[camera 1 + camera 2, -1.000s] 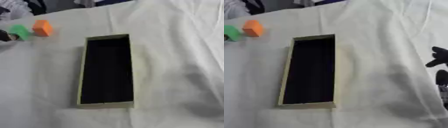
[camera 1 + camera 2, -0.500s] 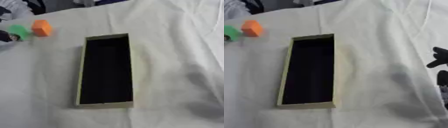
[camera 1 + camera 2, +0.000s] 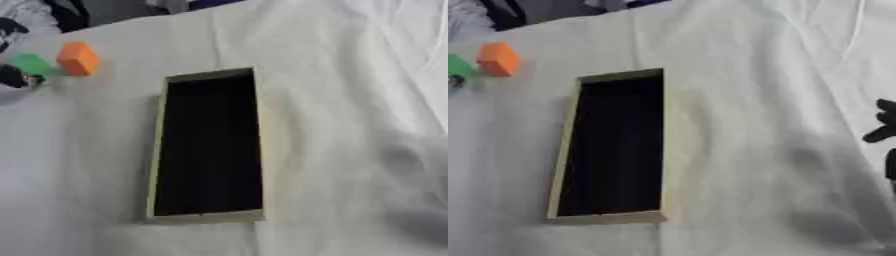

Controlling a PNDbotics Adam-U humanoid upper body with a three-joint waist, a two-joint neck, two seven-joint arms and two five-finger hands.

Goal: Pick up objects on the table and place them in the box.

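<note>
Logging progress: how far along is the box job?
Nothing done: the box looks empty. The orange block and green block sit on the cloth at its far left. The left robot hand is beside the green block; its grasp is unclear. Both blocks remain.

Table [image 3: 350, 75] draped in a creased white cloth [image 3: 745, 60] filling nearly the whole view, folds running toward the far right, soft even light, and a dark blurred strip [image 3: 114, 10] beyond its far left edge.
</note>
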